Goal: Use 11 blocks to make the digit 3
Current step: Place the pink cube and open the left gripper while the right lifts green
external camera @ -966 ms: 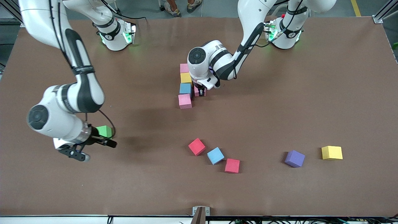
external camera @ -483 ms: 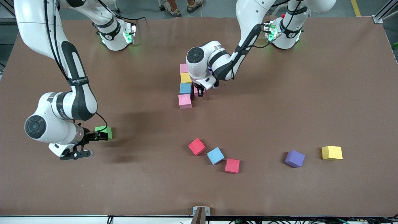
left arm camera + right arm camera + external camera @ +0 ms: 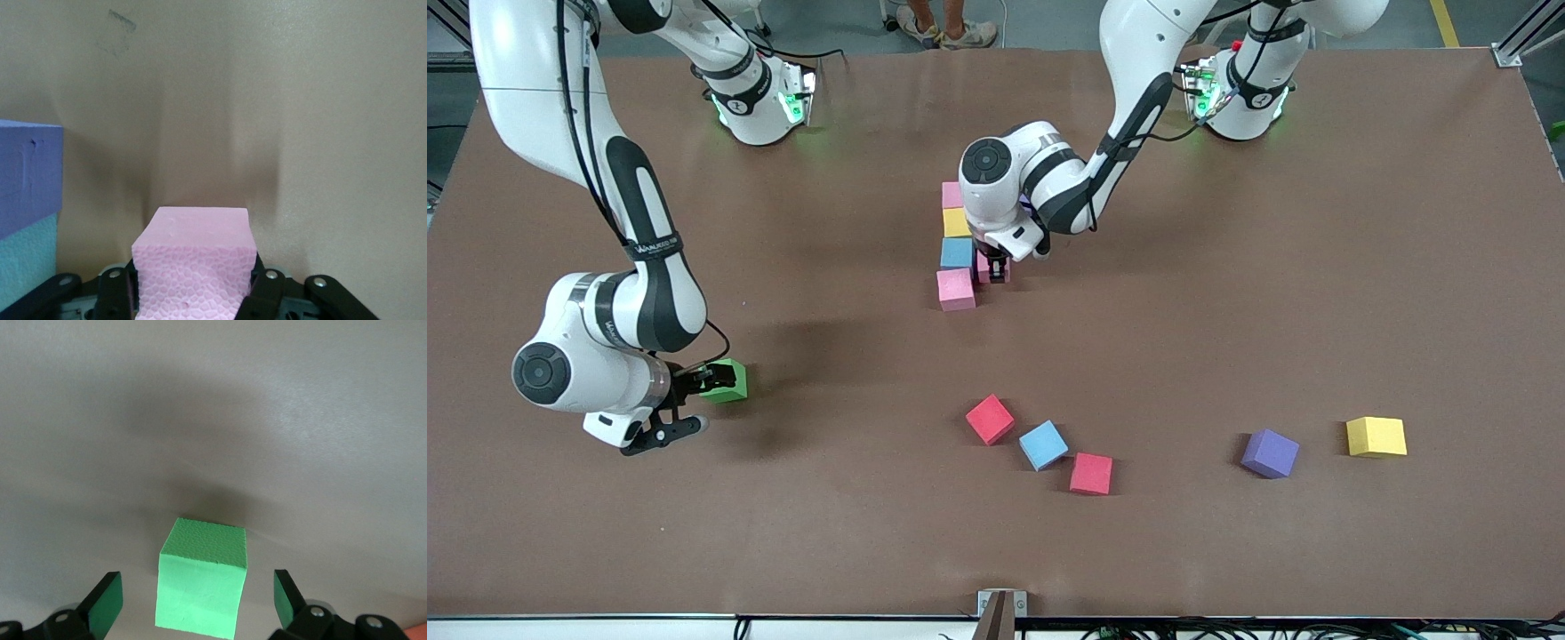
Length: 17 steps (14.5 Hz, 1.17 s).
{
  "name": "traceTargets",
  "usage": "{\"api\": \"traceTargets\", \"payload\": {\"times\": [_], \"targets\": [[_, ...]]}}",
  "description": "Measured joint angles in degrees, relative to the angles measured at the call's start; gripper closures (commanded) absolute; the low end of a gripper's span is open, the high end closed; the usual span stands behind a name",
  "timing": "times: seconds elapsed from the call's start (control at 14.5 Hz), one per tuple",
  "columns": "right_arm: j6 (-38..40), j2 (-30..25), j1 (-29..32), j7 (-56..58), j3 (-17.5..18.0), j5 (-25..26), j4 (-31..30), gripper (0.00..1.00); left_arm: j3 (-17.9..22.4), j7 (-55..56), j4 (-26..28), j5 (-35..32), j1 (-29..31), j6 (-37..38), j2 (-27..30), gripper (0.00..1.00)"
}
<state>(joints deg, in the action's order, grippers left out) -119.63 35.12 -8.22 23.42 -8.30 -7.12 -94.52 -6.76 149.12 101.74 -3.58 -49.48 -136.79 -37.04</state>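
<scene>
A column of blocks stands mid-table: pink [image 3: 953, 194], yellow [image 3: 958, 222], light blue [image 3: 957, 253], pink [image 3: 956, 289]. My left gripper [image 3: 996, 267] is shut on another pink block [image 3: 193, 267], low beside the light blue block [image 3: 23, 267]. The arm hides what lies next to the yellow one. My right gripper [image 3: 198, 603] is open above the green block [image 3: 200, 583], near the right arm's end, with gaps on both sides. Loose blocks lie nearer the front camera: red [image 3: 989, 419], light blue [image 3: 1043, 444], deep pink [image 3: 1091, 473], purple [image 3: 1270, 453], yellow [image 3: 1376, 436].
A small metal bracket [image 3: 1000, 612] sits at the table's edge nearest the front camera. The brown tabletop [image 3: 1227, 311] stretches wide between the column and the loose blocks.
The right gripper came down and drew in until its open fingers were above the green block. The left gripper slid the pink block closer to the light blue block in the column.
</scene>
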Motion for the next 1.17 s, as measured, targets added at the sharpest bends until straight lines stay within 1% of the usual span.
{"api": "traceTargets", "payload": {"times": [0.55, 1.17], "targets": [[0.08, 0.23, 0.02, 0.67, 0.11, 0.04, -2.43, 0.00, 0.08, 1.15, -1.21, -0.01, -0.02, 0.00, -0.71, 0.99], [-2.06, 2.10, 0.01, 0.67, 0.44, 0.04, -2.90, 0.00, 0.17, 1.54, -1.33, -0.51, -1.12, 0.00, -0.83, 0.99]]}}
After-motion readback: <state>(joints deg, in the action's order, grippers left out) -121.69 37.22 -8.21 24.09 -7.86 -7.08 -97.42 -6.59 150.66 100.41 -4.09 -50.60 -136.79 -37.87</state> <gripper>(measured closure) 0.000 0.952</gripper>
